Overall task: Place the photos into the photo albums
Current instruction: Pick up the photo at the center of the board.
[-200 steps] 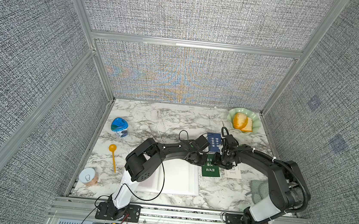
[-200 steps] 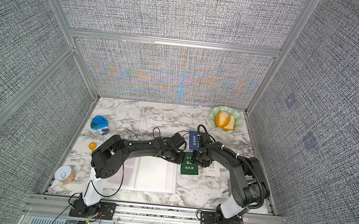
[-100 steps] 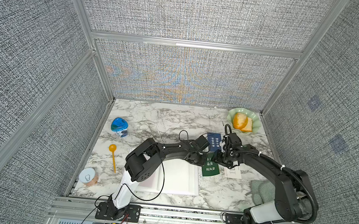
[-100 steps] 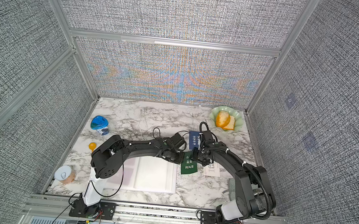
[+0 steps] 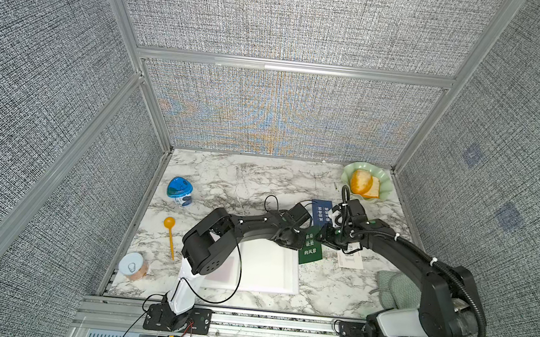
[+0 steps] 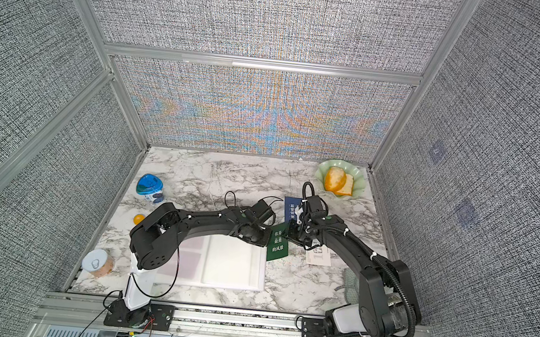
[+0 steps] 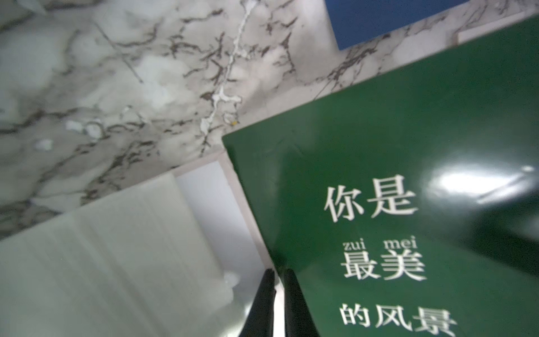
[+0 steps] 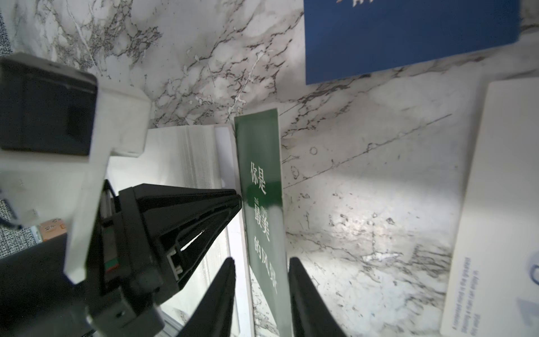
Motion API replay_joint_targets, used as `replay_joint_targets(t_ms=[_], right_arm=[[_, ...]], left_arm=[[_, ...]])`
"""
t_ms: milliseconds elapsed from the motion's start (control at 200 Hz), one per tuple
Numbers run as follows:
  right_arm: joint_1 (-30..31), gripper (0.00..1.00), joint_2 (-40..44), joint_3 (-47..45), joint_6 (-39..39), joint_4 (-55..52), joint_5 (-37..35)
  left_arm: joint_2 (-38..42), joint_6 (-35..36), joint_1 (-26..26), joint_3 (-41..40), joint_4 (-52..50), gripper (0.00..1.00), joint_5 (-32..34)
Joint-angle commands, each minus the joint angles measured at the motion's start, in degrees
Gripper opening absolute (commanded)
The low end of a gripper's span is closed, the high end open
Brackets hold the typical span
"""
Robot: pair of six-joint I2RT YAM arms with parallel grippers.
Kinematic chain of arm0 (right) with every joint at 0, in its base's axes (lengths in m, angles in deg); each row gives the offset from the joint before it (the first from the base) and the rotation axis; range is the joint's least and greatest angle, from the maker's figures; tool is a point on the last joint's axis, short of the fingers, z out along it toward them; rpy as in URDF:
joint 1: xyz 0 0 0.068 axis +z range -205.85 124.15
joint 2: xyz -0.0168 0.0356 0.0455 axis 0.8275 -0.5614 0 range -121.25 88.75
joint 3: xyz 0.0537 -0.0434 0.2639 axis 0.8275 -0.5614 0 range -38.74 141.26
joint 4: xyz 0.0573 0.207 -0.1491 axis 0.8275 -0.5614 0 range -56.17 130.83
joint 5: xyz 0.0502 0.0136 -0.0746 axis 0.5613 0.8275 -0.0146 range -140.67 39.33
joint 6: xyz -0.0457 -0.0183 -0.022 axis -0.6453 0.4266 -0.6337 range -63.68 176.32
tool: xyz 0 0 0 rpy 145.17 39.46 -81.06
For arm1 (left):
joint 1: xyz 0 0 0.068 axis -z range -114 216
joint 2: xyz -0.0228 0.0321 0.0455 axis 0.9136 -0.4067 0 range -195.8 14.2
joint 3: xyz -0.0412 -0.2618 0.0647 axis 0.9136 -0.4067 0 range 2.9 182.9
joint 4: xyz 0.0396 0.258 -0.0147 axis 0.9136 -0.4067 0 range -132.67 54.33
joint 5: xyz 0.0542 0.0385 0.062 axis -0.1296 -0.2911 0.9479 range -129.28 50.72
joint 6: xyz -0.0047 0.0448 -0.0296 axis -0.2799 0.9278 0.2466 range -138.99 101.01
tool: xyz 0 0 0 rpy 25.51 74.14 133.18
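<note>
A green photo (image 5: pixel 311 249) with white characters stands tilted beside the right edge of the open white photo album (image 5: pixel 265 270). My left gripper (image 7: pixel 276 274) is shut on the photo's (image 7: pixel 379 175) album-side edge. My right gripper (image 8: pixel 261 262) is open, with one finger on each side of the green photo (image 8: pixel 262 163). A blue photo (image 5: pixel 322 211) lies flat just behind both grippers. A white photo (image 5: pixel 350 259) with printed text lies flat to the right, partly under my right arm. In the right wrist view, the left gripper's tips (image 8: pixel 237 198) meet the card's edge.
A green plate (image 5: pixel 382 183) holding bread sits at the back right. On the left side are a blue-lidded cup (image 5: pixel 179 189), an orange spoon (image 5: pixel 170 234) and a tin can (image 5: pixel 132 266). A pale green cloth (image 5: pixel 395 289) lies under my right arm.
The right gripper has come in around the green photo and its jaws have narrowed. The green photo has shifted slightly toward the album. The left arm has hardly moved.
</note>
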Motion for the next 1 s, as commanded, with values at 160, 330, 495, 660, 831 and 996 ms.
replay_joint_targets(t_ms=[160, 330, 495, 660, 831, 996], right_arm=[[2.5, 0.21, -1.7, 0.7, 2.0, 3.3, 2.4], [4.3, 0.14, -4.5, 1.9, 2.3, 3.3, 0.8], [4.5, 0.08, -4.6, 2.4, 1.8, 2.0, -1.3], [4.2, 0.00, -3.9, 2.5, 0.7, 0.4, -3.1], [3.7, 0.00, -2.8, 5.0, -0.1, -1.1, -3.9], [2.3, 0.00, -0.1, 6.8, -2.5, -3.9, -4.2]], left_arm=[[1.3, 0.7, -0.3, -1.0, 0.6, 0.12, -1.3], [1.7, 0.8, -0.4, -1.5, 1.0, 0.11, -1.4], [2.4, 0.7, -0.8, -2.6, 1.3, 0.11, -1.4], [5.0, 1.0, -2.4, -3.7, 1.7, 0.11, -1.8], [9.6, 2.9, -3.7, -5.0, 3.0, 0.11, -2.4], [16.0, 5.1, -6.4, -8.7, 6.1, 0.17, -3.3]])
